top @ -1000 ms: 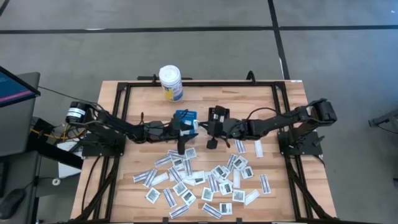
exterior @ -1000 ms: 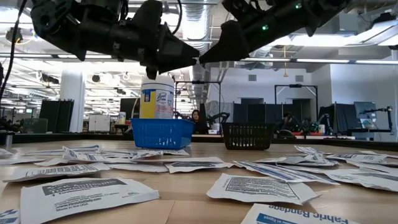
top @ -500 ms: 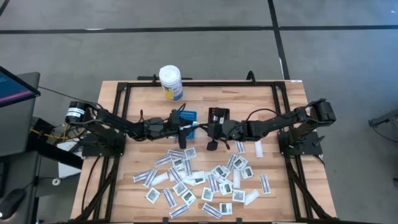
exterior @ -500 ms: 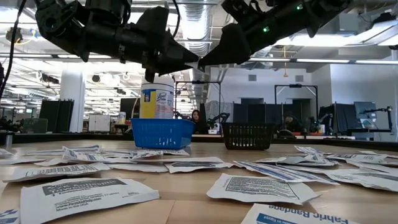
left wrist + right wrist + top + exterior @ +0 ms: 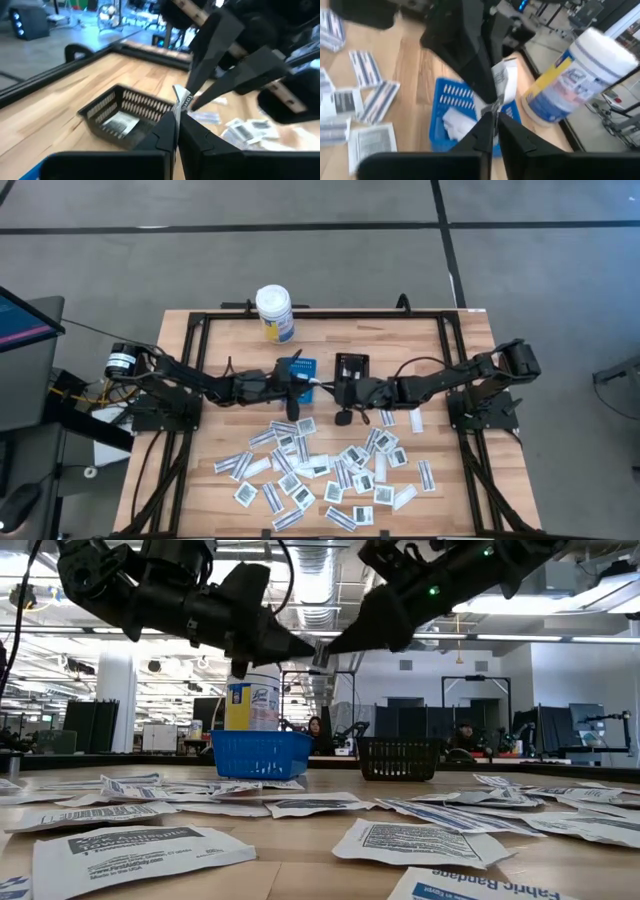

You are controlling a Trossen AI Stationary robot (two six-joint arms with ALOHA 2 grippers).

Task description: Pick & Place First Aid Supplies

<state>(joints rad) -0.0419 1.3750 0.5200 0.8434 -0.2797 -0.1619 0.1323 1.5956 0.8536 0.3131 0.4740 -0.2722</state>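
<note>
Held in the air between the two grippers, a small white packet [image 5: 503, 80] is seen upright, its long axis roughly vertical in the right wrist view, one corner curling over. It hangs above the gap between the blue tray [image 5: 297, 367] and the black tray [image 5: 351, 364], at mid-table. The left gripper [image 5: 176, 131] is closed down to a thin line on the packet's edge, its fingers [image 5: 161, 135] pressed together with the paper between them. The right gripper [image 5: 493, 125] also appears pinched narrowly on the same packet, though whether its fingers are fully clamped on it cannot be told from the blurred view. In the low view both grippers meet tip to tip above the table, the packet a small pale scrap [image 5: 319, 658] at the junction.

Inside the black tray one packet [image 5: 118, 121] is lying flat; white packets are also seen in the blue tray [image 5: 451, 120]. A white bottle with a yellow label [image 5: 274, 314] stands just behind the blue tray. The remaining packets [image 5: 320, 470] are scattered flat over the nearer half of the wooden table [image 5: 440, 350], well below the grippers.
</note>
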